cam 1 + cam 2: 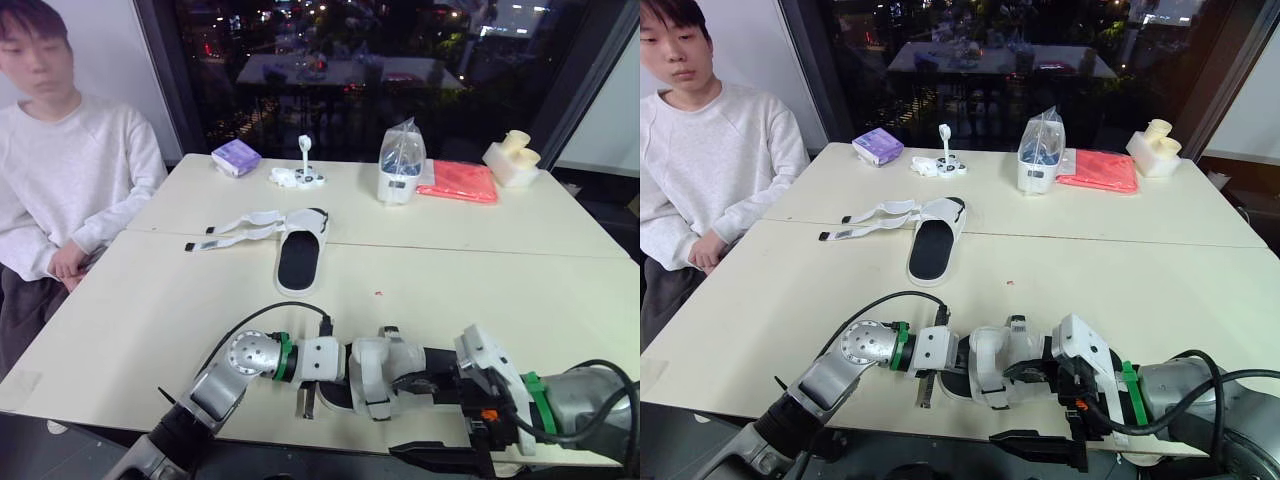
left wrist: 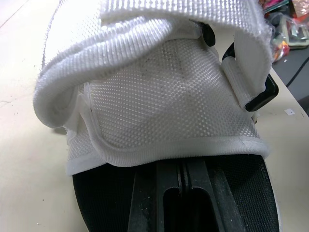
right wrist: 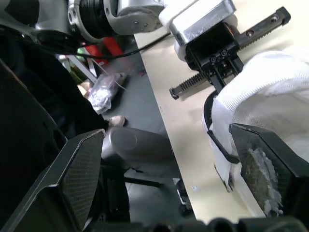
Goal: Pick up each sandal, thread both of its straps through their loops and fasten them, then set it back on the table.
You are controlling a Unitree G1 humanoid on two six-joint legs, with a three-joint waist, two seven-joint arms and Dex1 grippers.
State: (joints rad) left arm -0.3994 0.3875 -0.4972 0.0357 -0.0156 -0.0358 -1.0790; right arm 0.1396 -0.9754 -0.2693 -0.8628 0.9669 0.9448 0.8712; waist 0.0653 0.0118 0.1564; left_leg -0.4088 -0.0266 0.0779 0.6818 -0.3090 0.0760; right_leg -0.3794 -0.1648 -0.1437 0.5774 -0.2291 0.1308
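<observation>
The left gripper [image 2: 182, 174] pinches the near sandal [image 2: 169, 96]; the right gripper [image 3: 166, 135] gapes beside it.

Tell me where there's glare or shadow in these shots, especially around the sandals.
Left eye view: the dark window shows bright light spots; the table is evenly lit, the far sandal nearly shadowless. Left wrist view: the near sandal is bright, with shade under its folded strap. Right wrist view: dark below the table edge.
</observation>
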